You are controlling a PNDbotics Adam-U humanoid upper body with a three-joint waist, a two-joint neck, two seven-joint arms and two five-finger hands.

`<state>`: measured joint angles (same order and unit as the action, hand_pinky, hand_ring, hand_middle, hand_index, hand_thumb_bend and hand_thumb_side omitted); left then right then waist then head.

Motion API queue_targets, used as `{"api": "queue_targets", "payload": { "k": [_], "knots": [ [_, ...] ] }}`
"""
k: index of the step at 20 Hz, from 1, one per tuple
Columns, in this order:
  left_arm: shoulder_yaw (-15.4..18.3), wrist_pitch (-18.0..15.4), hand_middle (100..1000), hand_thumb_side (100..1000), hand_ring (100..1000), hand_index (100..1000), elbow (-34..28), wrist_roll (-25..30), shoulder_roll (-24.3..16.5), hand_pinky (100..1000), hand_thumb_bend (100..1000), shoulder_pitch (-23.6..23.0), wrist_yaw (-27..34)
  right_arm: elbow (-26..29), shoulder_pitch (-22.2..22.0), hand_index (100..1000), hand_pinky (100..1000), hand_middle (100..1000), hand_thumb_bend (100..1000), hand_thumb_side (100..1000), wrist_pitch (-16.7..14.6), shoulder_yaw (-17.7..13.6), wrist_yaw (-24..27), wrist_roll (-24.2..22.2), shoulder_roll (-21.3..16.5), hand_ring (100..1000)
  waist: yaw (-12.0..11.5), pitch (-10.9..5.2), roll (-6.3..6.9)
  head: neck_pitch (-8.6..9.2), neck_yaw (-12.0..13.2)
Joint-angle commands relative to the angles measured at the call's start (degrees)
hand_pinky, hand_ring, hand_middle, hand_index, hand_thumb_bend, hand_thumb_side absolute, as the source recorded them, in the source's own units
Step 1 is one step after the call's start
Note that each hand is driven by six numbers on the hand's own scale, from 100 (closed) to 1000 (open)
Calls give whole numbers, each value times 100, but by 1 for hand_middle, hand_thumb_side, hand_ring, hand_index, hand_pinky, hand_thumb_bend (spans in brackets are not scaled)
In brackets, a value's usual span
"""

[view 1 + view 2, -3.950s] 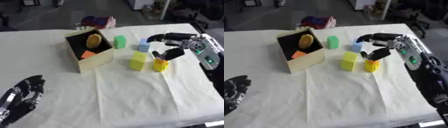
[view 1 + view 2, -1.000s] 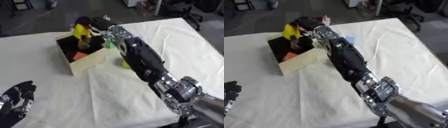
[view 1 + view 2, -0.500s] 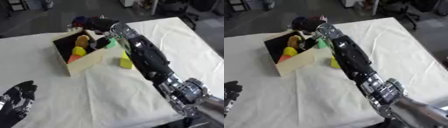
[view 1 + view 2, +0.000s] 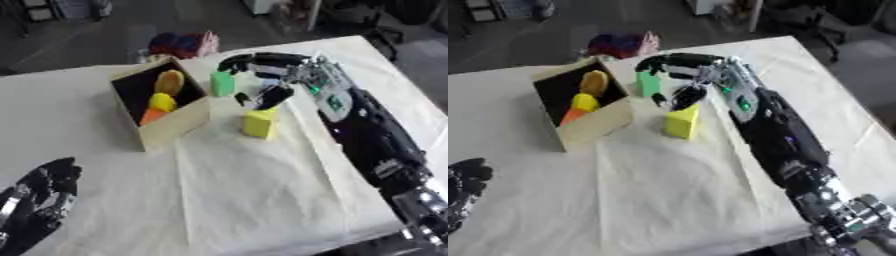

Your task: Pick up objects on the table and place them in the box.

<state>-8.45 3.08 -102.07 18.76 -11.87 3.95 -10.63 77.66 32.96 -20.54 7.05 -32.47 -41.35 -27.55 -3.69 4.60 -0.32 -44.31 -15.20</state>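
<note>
Currently right hand (image 4: 278, 82) is held open, fingers empty, above yellow block (image 4: 259, 123) | green block (image 4: 222, 83) at box's (image 4: 179, 125) 3 o'clock | left hand (image 4: 39, 200) at 7 o'clock, fingers relaxed.

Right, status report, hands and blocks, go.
Right robot hand open, empty, above yellow block. Left robot hand idle, lower left corner. Box holds three pieces; green block on table. Nothing in the way.
</note>
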Motion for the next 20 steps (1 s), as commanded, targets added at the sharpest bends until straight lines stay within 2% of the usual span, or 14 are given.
{"api": "queue_targets", "payload": {
  "k": [1,6,11,12,13,14,15,16,20],
  "knots": [
    [56,-8,731,468,810,873,-76,-27,-123,836,100,27,-26,379,-122,1000,925,1000,100,100,113,-45,203,-299,-413,938,11,-66,-90,19,28],
    [58,-11,731,465,810,873,-76,-28,-133,836,100,38,-29,349,-227,1000,942,1000,100,100,141,119,-79,-579,-573,968,0,-58,-88,19,11],
    [48,-14,732,466,811,873,-74,-18,-131,836,100,48,-27,221,-125,1000,962,1000,100,100,9,274,-750,-562,-471,1000,-15,-52,-78,19,-10],
    [49,-14,732,465,811,873,-75,-19,-130,836,100,52,-27,222,-101,1000,972,1000,100,135,-15,287,-927,-520,-438,1000,-16,-50,-75,19,-15],
    [50,-14,732,466,811,873,-74,-20,-130,836,100,54,-27,231,-67,1000,978,1000,109,239,-32,296,-1142,-458,-402,1000,-19,-50,-73,19,-22],
    [47,-14,732,466,811,873,-73,-19,-130,836,100,57,-27,232,-42,1000,978,1000,109,239,-49,308,-1357,-382,-366,1000,-22,-49,-70,19,-30],
    [48,-14,732,466,811,873,-73,-19,-128,836,100,57,-26,222,-12,1000,984,1000,157,337,-58,316,-1566,-305,-329,1000,-27,-49,-69,19,-35],
    [49,-14,732,465,811,873,-73,-20,-126,836,100,56,-25,196,15,1000,985,1000,167,376,-67,325,-1754,-231,-287,1000,-30,-48,-69,19,-39],
    [38,-16,732,466,811,874,-75,-8,-119,836,100,60,-21,0,87,1000,986,1000,173,441,-121,363,-2132,-91,-162,1000,-34,-48,-74,19,-59]
  ]
}}
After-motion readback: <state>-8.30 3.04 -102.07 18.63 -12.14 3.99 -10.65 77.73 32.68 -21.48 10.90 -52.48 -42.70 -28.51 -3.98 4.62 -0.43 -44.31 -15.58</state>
